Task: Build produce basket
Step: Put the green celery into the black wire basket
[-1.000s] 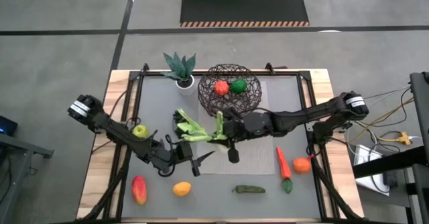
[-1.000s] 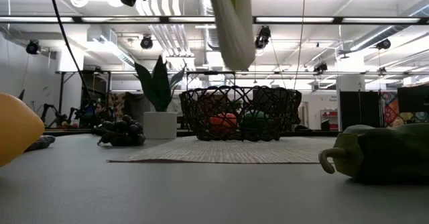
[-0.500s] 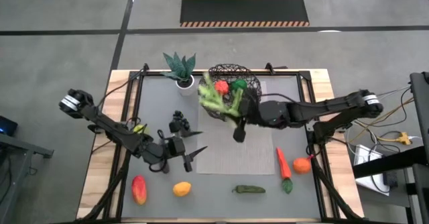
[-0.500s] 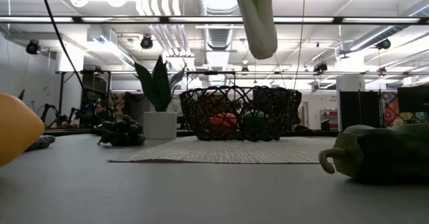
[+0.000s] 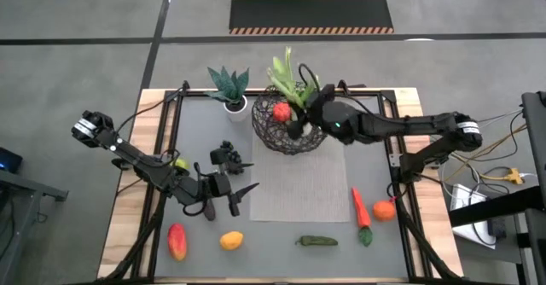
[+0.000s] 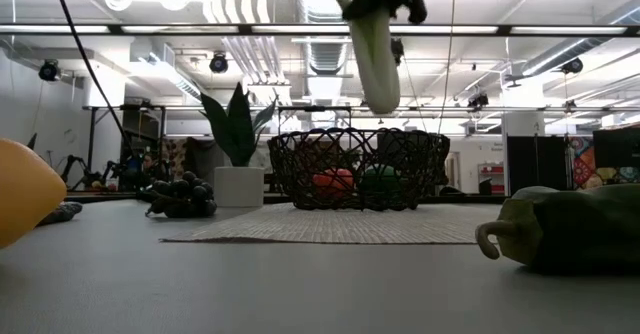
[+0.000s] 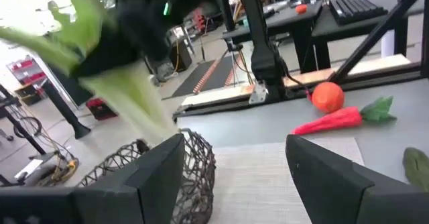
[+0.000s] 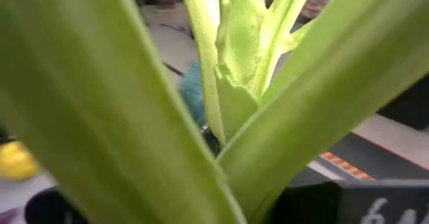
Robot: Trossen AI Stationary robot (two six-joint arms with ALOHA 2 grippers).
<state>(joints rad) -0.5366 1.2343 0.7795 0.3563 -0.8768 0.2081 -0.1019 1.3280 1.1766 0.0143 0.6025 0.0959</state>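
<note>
The grey-topped table with pale wooden edges carries a woven light-grey mat at its middle; at the mat's far end stands the round bowl-shaped basket of dark crisscrossed wire, with a red round fruit and a green round fruit inside it; above the basket the right end effector is closed on the long green-white leek, whose white stalk hangs over the basket in the low view without touching it; the left end effector hovers with its fingers spread and empty over the table beside the mat's left edge; a small white pot with a spiky green plant sits just left of the basket; dark grapes lie near the left end effector; a red-yellow fruit, an orange round fruit and a green pepper lie along the near edge; a carrot and another orange fruit lie on the right.
</note>
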